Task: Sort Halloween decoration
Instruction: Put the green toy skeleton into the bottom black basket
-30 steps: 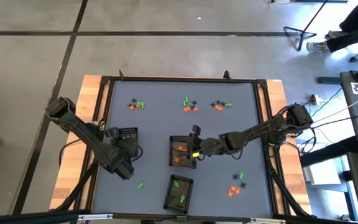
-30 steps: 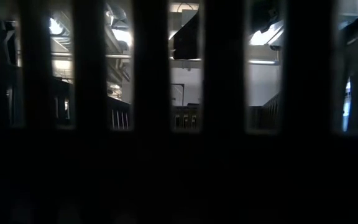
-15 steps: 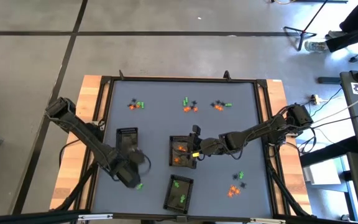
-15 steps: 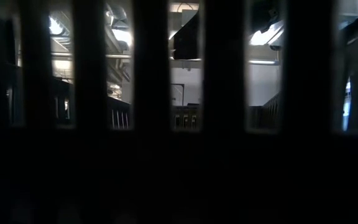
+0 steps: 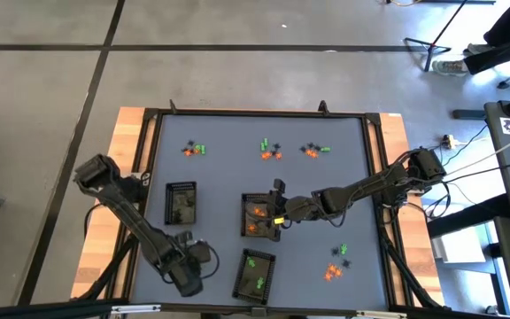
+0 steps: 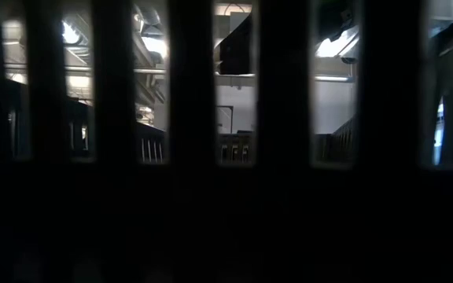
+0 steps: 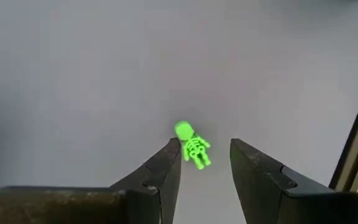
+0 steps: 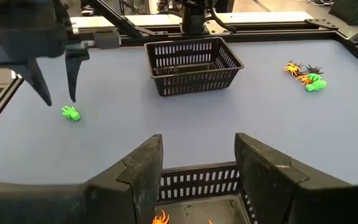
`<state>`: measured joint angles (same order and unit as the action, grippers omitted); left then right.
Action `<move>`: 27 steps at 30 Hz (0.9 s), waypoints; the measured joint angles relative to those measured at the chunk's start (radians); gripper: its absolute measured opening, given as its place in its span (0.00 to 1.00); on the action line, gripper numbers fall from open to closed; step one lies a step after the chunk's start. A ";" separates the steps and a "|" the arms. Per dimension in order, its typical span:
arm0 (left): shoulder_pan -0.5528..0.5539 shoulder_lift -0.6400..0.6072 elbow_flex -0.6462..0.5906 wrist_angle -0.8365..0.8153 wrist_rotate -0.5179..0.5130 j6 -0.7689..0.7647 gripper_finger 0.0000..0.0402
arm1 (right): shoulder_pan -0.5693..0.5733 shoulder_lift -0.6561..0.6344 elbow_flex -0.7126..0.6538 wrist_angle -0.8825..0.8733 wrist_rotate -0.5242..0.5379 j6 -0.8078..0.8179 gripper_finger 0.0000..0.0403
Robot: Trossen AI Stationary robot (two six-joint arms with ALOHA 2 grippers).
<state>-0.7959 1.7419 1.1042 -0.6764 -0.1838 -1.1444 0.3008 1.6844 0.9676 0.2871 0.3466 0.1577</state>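
A bright green skeleton trinket (image 7: 192, 145) lies flat on the grey mat near the table's near edge. My left gripper (image 7: 205, 155) hangs open just above it, one finger on either side. The right wrist view shows that gripper (image 8: 59, 99) with its tips above the trinket (image 8: 71, 113). In the high view my left gripper (image 5: 195, 268) covers the trinket. My right gripper (image 8: 197, 149) is open and hovers over the middle tray (image 5: 259, 217), which holds orange trinkets (image 8: 160, 218).
A tray with dark trinkets (image 5: 181, 202) stands left of the middle one, and a tray with green trinkets (image 5: 255, 273) stands near the front edge. Mixed trinket clusters lie at the far side (image 5: 195, 150), (image 5: 270, 151), (image 5: 315, 150) and near right (image 5: 336, 263). The low view is blocked by dark bars.
My left gripper has moved from beside the left tray toward the table's near edge and stands over the green skeleton trinket, which has not moved. My right arm has kept still.
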 joint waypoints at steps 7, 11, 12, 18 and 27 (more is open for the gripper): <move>0.000 0.053 0.000 0.023 -0.002 -0.019 0.32 | 0.000 0.000 0.000 0.001 0.000 0.001 0.49; 0.000 0.087 0.000 0.021 -0.001 -0.026 0.32 | 0.000 0.000 0.000 0.001 0.000 0.002 0.49; 0.000 0.093 0.000 0.021 0.003 -0.028 0.32 | 0.000 0.000 0.000 0.001 0.000 0.002 0.49; 0.001 0.117 0.002 0.013 0.012 -0.027 0.32 | 0.000 0.000 0.000 0.002 0.000 0.002 0.49; 0.002 0.113 0.002 -0.016 0.004 0.049 0.11 | 0.000 0.000 0.000 0.002 0.000 0.002 0.49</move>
<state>-0.7944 1.8548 1.1061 -0.6925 -0.1794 -1.0954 0.3008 1.6844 0.9676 0.2886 0.3466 0.1596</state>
